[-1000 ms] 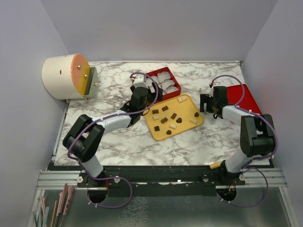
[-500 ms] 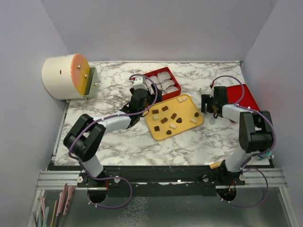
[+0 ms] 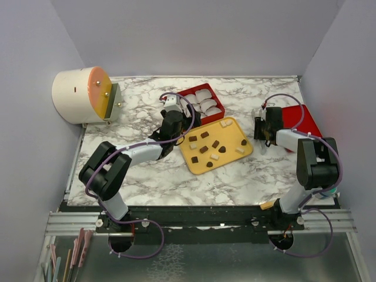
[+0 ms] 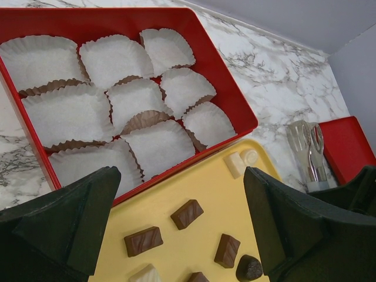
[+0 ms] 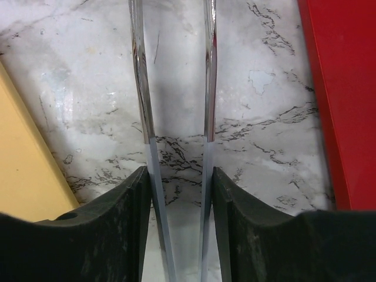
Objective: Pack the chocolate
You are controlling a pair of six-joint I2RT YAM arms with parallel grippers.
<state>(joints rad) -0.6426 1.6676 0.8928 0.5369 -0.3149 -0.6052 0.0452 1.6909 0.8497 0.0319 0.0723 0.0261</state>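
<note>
the marble tabletop [image 3: 147,170] is walled along its left, far and right edges; open room is found mostly toward the near edge. the yellow tray [image 4: 200,182] is set at the middle, its far corner just beside the red box [image 4: 226,88], which is placed toward the far edge. a red lid [image 3: 299,120] is laid by the right edge. the left pincer [image 4: 182,200] is held wide open above the place where box and tray meet. the right pincer [image 5: 179,182] is closed narrow on both arms of the tongs [image 5: 141,88], in the tight strip between tray and lid. the box is lined with white paper cups [image 4: 111,59]; none is seen filled. the chocolate [image 4: 187,214] is scattered on the tray. a slip is judged possible, since smooth metal is gripped; a crooked lift could knock the tray edge and scatter the pieces.
</note>
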